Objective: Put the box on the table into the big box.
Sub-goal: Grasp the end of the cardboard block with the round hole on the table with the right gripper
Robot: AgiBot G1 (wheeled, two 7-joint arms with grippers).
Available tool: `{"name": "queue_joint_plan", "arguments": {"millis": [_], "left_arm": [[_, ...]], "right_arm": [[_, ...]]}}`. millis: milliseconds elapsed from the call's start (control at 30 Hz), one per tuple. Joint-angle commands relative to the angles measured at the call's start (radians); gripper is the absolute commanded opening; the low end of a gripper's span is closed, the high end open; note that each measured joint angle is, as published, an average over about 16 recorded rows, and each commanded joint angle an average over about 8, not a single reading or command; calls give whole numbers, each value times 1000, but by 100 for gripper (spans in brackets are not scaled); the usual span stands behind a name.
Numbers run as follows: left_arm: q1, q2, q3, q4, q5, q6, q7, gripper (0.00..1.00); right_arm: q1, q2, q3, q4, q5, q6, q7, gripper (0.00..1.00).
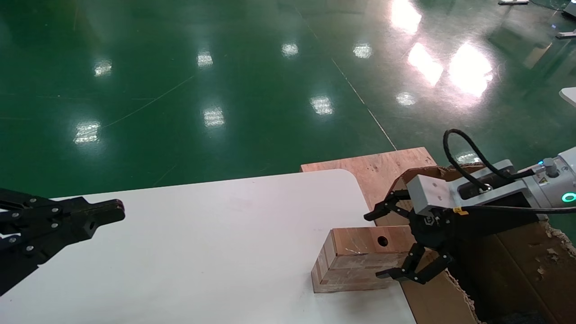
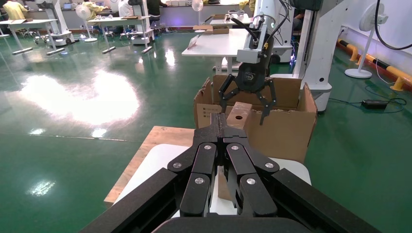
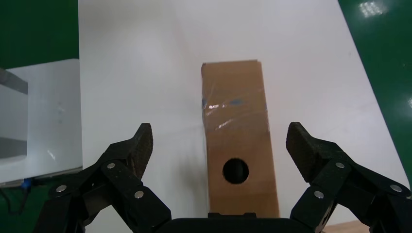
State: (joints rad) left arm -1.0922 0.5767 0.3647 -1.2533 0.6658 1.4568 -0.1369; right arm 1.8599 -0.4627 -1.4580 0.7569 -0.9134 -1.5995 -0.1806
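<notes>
The small brown box [image 1: 355, 258] with a round hole in its top face lies on the white table [image 1: 202, 252] near its right edge. My right gripper [image 1: 375, 245] is open, its fingers [image 1: 405, 272] straddling the box's right end without touching it. In the right wrist view the box [image 3: 238, 136] sits between the spread fingers [image 3: 141, 145]. The big box [image 1: 517, 252] stands just right of the table, under the right arm. My left gripper [image 1: 108, 216] is shut and empty over the table's left side. The left wrist view shows the small box [image 2: 238, 114] and the big box [image 2: 286, 131].
A bare plywood board [image 1: 387, 166] lies beyond the table's far right corner, beside the big box. Green glossy floor [image 1: 225, 90] surrounds the table. Other white tables [image 2: 218, 43] and robot stands are farther off in the left wrist view.
</notes>
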Motion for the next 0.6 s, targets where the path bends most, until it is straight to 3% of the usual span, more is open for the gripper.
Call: {"name": "queue_joint_plan", "arguments": {"millis": [33,600], "left_arm": [[0,0,0,0,0,0,0,0],[0,0,0,0,0,0,0,0]], "right_arm": [[13,-1,-30,-7,6,0,-9,100],[89,-50,-248,-106,54,2,-91,100]]}}
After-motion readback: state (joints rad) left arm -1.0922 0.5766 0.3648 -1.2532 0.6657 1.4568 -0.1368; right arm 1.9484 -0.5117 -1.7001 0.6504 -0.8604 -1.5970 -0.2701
